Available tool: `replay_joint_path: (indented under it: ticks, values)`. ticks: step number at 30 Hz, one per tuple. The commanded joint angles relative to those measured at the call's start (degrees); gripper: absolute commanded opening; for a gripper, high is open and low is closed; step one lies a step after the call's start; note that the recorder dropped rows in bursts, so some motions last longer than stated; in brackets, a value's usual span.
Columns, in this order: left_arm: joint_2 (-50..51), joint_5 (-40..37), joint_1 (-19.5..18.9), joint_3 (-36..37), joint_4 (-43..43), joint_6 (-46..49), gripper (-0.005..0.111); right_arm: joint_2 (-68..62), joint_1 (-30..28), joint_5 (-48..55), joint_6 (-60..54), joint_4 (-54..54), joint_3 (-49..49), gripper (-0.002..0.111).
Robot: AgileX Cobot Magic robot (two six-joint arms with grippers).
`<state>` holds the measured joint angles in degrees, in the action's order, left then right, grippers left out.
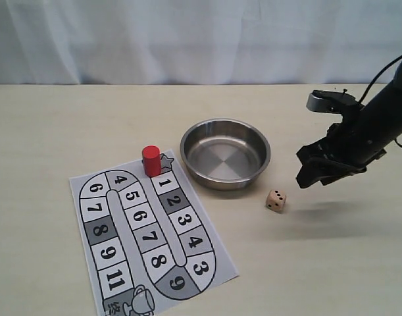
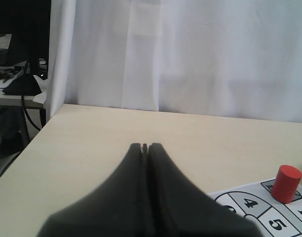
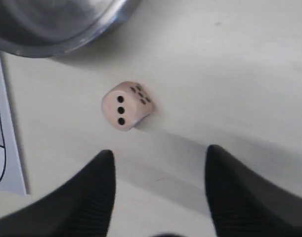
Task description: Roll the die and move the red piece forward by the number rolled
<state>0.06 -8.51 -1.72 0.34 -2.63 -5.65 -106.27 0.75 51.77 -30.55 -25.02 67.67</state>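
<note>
**Right gripper spread over the die, left gripper closed**

Right gripper [image 1: 312, 172] [image 3: 158, 155] hangs above the table [image 1: 56, 131] with its two dark, finely ribbed fingers [image 3: 99, 187] held wide apart and nothing between them. The die [image 1: 276, 201] [image 3: 126, 105] lies on the bare table just ahead of the fingertips, near the bowl [image 1: 225, 122] but not touching it. It is a pale beige cube with rounded corners and dark pips. One face shows a row of three, and a neighbouring face carries more pips that are too foreshortened to count.

The bowl is round, shallow, brushed steel with a rolled rim.

Beside it lies the board [image 1: 158, 258], a flat printed paper sheet with a looping track of white and grey squares. The numbers read 1, 2, 3, 4, 3, 9 down one lane, 4 to 8 down the middle lane, and 6, 7, 8, 9, 11 down the outer lane. A trophy is printed at the end. The red piece [image 1: 151, 160] [image 2: 286, 183], a plain matte red cylinder, stands upright on the star square next to square 1.

Left gripper [image 2: 146, 146] has its smooth dark fingers pressed together, empty, pointing toward the table's far side.
</note>
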Motion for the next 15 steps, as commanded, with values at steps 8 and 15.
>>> replay_joint_path:
  ticks: [8, 15]
  values:
    - [-0.06, 0.25, 0.36, -0.34, 0.09, -0.11, 0.000, 1.30, 6.71, 0.64, 6.04, 3.70, -1.34, 0.004]
    - [-0.06, 0.25, 0.36, -0.34, 0.09, -0.11, 0.000, -1.15, 9.44, -4.45, 14.31, 10.30, -3.94, 0.004]
